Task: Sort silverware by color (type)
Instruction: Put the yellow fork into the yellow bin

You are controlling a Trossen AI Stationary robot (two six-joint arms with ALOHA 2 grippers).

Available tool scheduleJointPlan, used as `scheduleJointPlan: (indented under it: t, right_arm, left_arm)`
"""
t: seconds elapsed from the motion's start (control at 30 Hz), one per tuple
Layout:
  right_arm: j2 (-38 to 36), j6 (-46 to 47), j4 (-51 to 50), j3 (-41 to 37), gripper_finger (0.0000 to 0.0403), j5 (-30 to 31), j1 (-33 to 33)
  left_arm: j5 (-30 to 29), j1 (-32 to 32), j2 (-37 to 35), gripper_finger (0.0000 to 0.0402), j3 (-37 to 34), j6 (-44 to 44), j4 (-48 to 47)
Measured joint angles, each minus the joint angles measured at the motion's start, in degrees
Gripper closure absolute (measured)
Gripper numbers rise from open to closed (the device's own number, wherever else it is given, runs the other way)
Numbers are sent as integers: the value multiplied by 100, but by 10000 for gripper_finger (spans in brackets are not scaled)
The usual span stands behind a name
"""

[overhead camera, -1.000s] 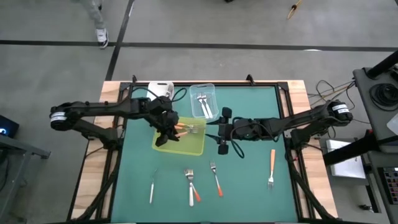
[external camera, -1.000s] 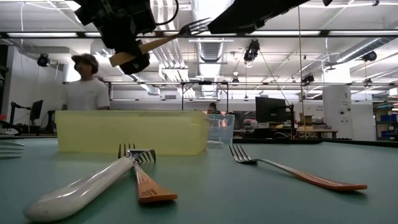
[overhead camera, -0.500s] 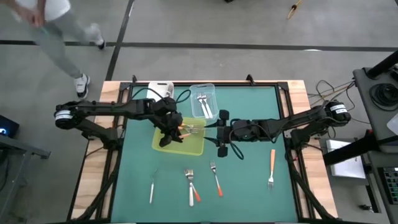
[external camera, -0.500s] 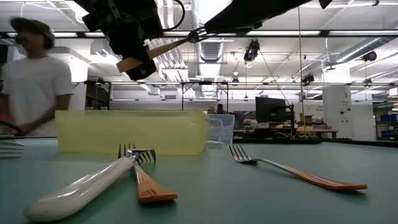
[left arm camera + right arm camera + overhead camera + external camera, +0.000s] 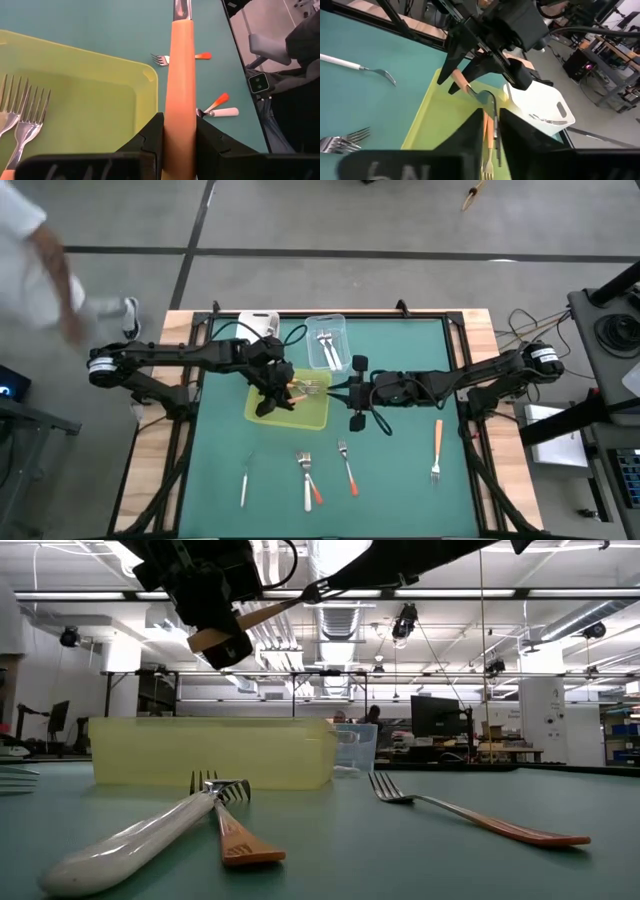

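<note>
left gripper (image 5: pixel 272 386) clamped on orange-handled fork (image 5: pixel 300 388) above yellow-green tray (image 5: pixel 262 414), right gripper (image 5: pixel 341 390) fingers closed on its head

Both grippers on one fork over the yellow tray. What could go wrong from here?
1. The left gripper clamps the orange-handled fork while the right gripper has its head end; pulling before release could bend or fling it.
2. Dropped, it would probably land in the yellow-green tray among forks already there.

We see two black jointed arms, the left arm (image 5: pixel 180 356) and right arm (image 5: pixel 470 378), each with silver-ringed shoulder joints, looping black cables and blocky dark fingers (image 5: pixel 150 137).
</note>
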Motion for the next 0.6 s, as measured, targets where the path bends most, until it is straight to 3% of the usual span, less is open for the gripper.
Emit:
scheduleJointPlan:
  t: [0.1, 0.37, 0.6]
  right_arm:
    - [0, -21, 4, 0, 386, 12, 0]
    - [0, 161, 104, 0, 393, 67, -2]
    - [0, 717, 125, 0, 395, 43, -74]
  left_arm:
    - [12, -2, 0, 350, 0, 0, -13]
    - [20, -2, 0, 348, 0, -14, 9]
    - [-49, 2, 0, 273, 0, 34, 72]
